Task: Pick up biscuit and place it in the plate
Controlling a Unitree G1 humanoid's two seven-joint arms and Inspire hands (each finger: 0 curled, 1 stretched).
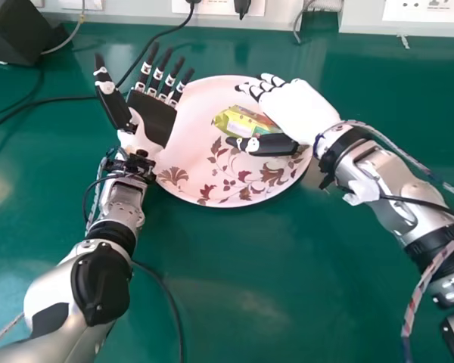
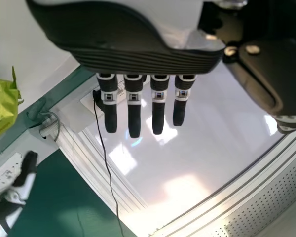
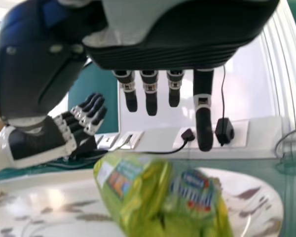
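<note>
- The biscuit packet [image 1: 238, 119] lies on the plate [image 1: 227, 185], in its far right part, so I judge the placing all but done.
- My right hand [image 1: 299, 110] is the nearer one, by a good way: its palm is just to the right of the packet and partly hides that end.
- Seen from my head, the packet's long axis runs roughly left to right with a slight slant, its visible end pointing away from my right palm. My thumb is on the near side, my fingers on the far side, so the packet sits in the span between them.
- The fingers of that hand are straight and loose, above the packet in the right wrist view, and I see no pinch on it. Whether my thumb brushes the wrapper, I cannot tell.
- My left hand [image 1: 153, 117] is open at the plate's left rim, palm turned up, holding nothing.
- The next move, as I judge it, is to lift my right hand up and back to the right, keeping thumb and fingers spread. Closing or swinging sideways too soon could catch the wrapper and drag the packet toward the rim.
</note>
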